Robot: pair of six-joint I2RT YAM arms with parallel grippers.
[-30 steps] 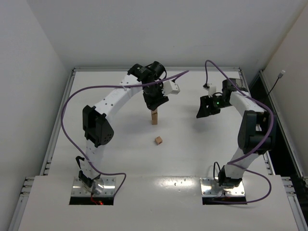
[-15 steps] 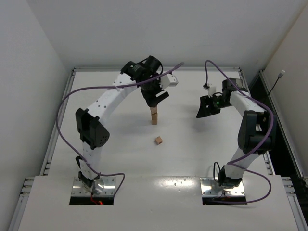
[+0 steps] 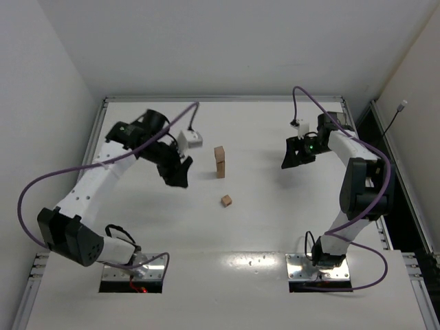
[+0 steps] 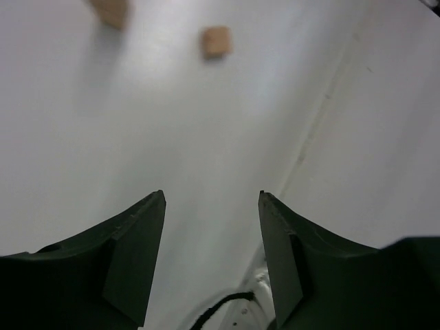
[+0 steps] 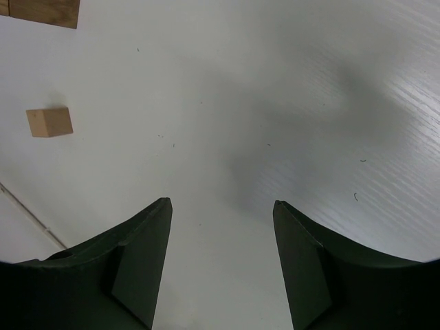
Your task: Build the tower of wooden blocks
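The tower (image 3: 220, 162) is a skinny tan stack, with a loose cube (image 3: 226, 201) nearby on the white bench (image 3: 275, 220). Plain white walls (image 3: 206, 48). The left claw (image 3: 179, 177) and right claw (image 3: 287, 161) are both spread and empty.

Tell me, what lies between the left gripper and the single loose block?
Nothing: only bare white table separates the left gripper from the loose block, as the top view shows.

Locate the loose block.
In the top view, the loose block lies near the centre, just in front of the tower and slightly to its right.
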